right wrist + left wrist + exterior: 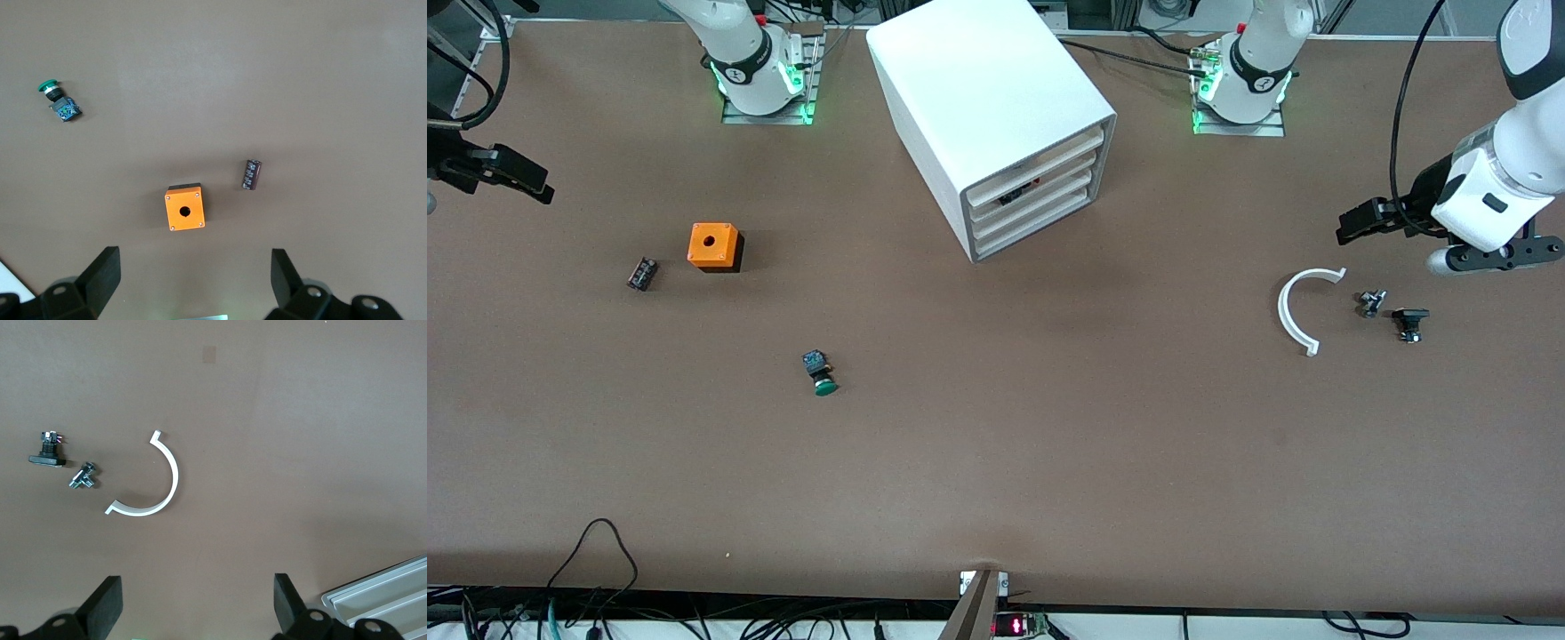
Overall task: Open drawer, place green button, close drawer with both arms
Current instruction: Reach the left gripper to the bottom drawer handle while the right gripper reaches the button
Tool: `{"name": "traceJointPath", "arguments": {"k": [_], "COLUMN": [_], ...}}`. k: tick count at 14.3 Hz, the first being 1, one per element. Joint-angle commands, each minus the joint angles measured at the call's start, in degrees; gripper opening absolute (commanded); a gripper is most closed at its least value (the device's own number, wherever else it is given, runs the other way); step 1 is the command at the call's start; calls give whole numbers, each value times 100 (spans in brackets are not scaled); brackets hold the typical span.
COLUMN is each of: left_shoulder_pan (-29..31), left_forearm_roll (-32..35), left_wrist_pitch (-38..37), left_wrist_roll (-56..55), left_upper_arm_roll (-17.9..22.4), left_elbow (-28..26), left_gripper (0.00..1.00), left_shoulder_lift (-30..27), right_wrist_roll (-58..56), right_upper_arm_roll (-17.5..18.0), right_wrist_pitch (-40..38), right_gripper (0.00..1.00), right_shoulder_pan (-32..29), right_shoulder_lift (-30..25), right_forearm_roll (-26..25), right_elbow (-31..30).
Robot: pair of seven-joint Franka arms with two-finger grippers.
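The white cabinet (996, 98) stands at the back middle of the table, all three drawers pushed in. The lowest drawer (1040, 222) has a plain white front; the gap just under the top one shows a black-and-red part. The green-capped button (819, 373) lies on the table nearer the front camera, toward the right arm's end; it also shows in the right wrist view (59, 100). My right gripper (516, 178) hangs open and empty (193, 277) at the right arm's end of the table. My left gripper (1356, 222) hangs open and empty (195, 607) above the table near a white arc.
An orange cube with a hole (714, 246) and a small black part (642, 273) lie toward the right arm's end. A white arc (1303, 307), a small metal part (1369, 302) and a black part (1409, 323) lie toward the left arm's end.
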Motion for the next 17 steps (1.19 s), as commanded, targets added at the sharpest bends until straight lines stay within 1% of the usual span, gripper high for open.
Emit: {"name": "traceJointPath", "arguments": {"k": [1, 5, 8, 11, 13, 14, 15, 17], "left_shoulder_pan": [77, 95, 95, 68, -2, -11, -54, -544], "left_forearm_roll": [171, 146, 84, -433, -1020, -1519, -2159, -2997], "left_wrist_pitch": [-140, -201, -210, -333, -429, -543, -570, -396], "left_wrist_roll": [189, 181, 137, 163, 163, 172, 181, 189], "left_upper_arm_roll": [-9, -17, -26, -70, -88, -105, -175, -211], "left_elbow": [138, 234, 235, 235, 235, 226, 139, 24], "left_gripper": [100, 100, 100, 100, 100, 100, 100, 100], "left_shoulder_lift": [-11, 111, 340, 831, 1279, 1568, 1902, 2578], "right_wrist_roll": [-93, -93, -93, -76, -76, -84, -85, -93], "right_upper_arm_roll": [35, 35, 44, 105, 105, 105, 105, 114], "right_wrist_pitch": [-47, 23, 409, 805, 1025, 1139, 1227, 1438], "right_gripper": [100, 100, 100, 100, 100, 100, 100, 100], "right_shoulder_pan": [-43, -43, -26, 62, 167, 168, 185, 368], "right_shoulder_lift": [-50, 38, 406, 802, 978, 1100, 1206, 1496], "right_forearm_roll": [106, 115, 115, 132, 377, 430, 544, 746], "right_elbow": [-20, -20, -20, -20, -20, -20, -20, -11]}}
